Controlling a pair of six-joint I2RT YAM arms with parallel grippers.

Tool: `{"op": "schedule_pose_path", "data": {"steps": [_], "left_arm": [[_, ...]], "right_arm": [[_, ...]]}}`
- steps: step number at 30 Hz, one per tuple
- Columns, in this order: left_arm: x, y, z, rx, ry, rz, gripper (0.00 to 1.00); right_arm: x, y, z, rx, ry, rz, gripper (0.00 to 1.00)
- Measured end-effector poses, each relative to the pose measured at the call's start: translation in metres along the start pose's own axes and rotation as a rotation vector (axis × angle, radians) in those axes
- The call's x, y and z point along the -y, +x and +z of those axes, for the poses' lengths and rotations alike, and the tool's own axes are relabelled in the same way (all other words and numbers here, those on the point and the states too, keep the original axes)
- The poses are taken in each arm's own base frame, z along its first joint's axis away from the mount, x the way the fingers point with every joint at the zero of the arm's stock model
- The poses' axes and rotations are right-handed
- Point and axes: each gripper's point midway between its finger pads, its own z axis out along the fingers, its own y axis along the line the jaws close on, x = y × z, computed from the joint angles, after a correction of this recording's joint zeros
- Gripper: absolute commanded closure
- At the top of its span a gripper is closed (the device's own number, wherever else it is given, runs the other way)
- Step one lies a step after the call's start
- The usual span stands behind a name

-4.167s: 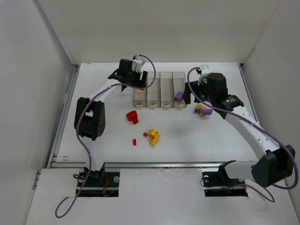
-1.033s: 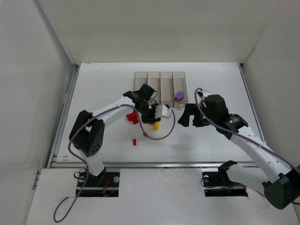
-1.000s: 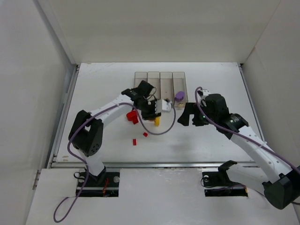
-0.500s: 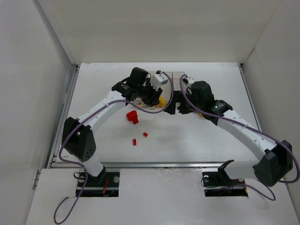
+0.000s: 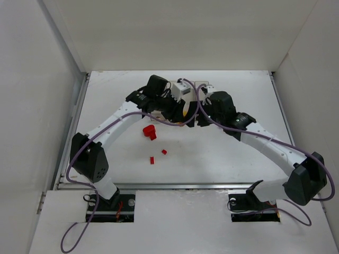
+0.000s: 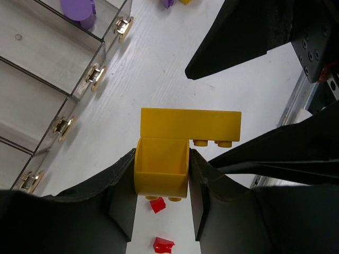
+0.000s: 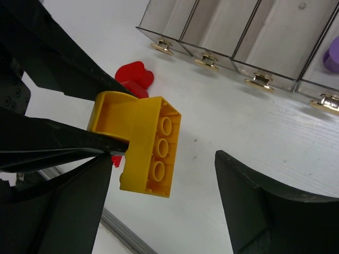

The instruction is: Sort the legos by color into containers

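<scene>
The left arm (image 5: 114,123) and right arm (image 5: 273,147) are 2 slim white shells joined by bulky black joint housings (image 5: 89,161). A purple cable (image 5: 79,152) loops along each arm to a black base (image 5: 108,199). A small white camera block (image 5: 180,89) sits at the wrist. The left claw (image 6: 161,174) and right claw (image 7: 164,159) have broad, matte black fingers (image 7: 257,211). A black plate (image 6: 317,50) carries small round screws.

Bright, even, diffuse light from above, faint soft shadows on the white surface (image 5: 212,159), whites slightly washed out, dark close foreground nearly featureless in wrist views
</scene>
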Motion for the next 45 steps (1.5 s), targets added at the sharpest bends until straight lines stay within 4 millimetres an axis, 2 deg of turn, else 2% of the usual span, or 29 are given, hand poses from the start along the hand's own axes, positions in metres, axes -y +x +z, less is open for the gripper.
{"op": "schedule_pose_path", "data": {"steps": [3, 4, 5, 10, 11, 14, 15, 20, 24, 29, 33, 36, 38, 40, 42, 45], "left_arm": [[0.003, 0.000, -0.001, 0.001, 0.023, -0.020, 1.00], [0.003, 0.000, -0.003, 0.003, 0.028, -0.029, 1.00], [0.003, -0.001, -0.004, 0.006, 0.034, -0.037, 1.00], [0.002, -0.005, -0.007, 0.017, 0.042, -0.054, 1.00], [0.002, -0.005, -0.007, 0.017, 0.045, -0.060, 1.00], [0.002, -0.004, -0.007, 0.015, 0.049, -0.068, 1.00], [0.002, -0.003, -0.007, 0.013, 0.050, -0.070, 1.00], [0.004, -0.001, -0.008, 0.005, 0.063, -0.058, 1.00], [-0.001, 0.006, -0.010, -0.016, 0.055, -0.032, 1.00], [-0.016, 0.015, -0.021, -0.025, 0.022, -0.041, 1.00], [-0.034, 0.032, -0.038, -0.015, -0.026, -0.113, 1.00], [-0.058, 0.050, -0.063, 0.021, -0.130, -0.188, 1.00], [-0.075, 0.061, -0.085, 0.056, -0.241, -0.217, 1.00], [-0.088, 0.062, -0.107, 0.106, -0.362, -0.210, 1.00], [-0.086, 0.062, -0.126, 0.151, -0.428, -0.187, 1.00], [-0.080, 0.057, -0.152, 0.231, -0.516, -0.137, 1.00]], "right_arm": [[-0.001, -0.005, -0.001, 0.019, -0.002, -0.017, 0.31], [-0.001, -0.006, -0.001, 0.023, -0.005, -0.022, 0.40], [-0.002, -0.005, -0.001, 0.023, -0.008, -0.026, 0.44], [-0.009, -0.009, 0.000, 0.038, -0.038, -0.031, 0.56], [-0.010, -0.010, 0.000, 0.038, -0.045, -0.031, 0.69], [-0.011, -0.010, 0.000, 0.040, -0.047, -0.036, 0.95], [-0.010, -0.010, 0.000, 0.041, -0.045, -0.039, 0.98], [0.003, -0.014, 0.001, 0.064, 0.028, -0.030, 1.00], [0.025, -0.013, -0.001, 0.076, 0.149, -0.010, 1.00], [0.047, -0.014, -0.005, 0.097, 0.273, 0.014, 1.00], [0.046, -0.019, -0.003, 0.103, 0.254, 0.024, 1.00], [0.031, -0.039, 0.020, 0.101, 0.203, 0.013, 1.00], [0.019, -0.057, 0.045, 0.101, 0.173, 0.003, 1.00], [0.006, -0.078, 0.075, 0.115, 0.133, -0.005, 1.00], [-0.002, -0.089, 0.104, 0.114, 0.106, -0.006, 1.00], [-0.006, -0.090, 0.144, 0.093, 0.083, 0.007, 1.00]]}}
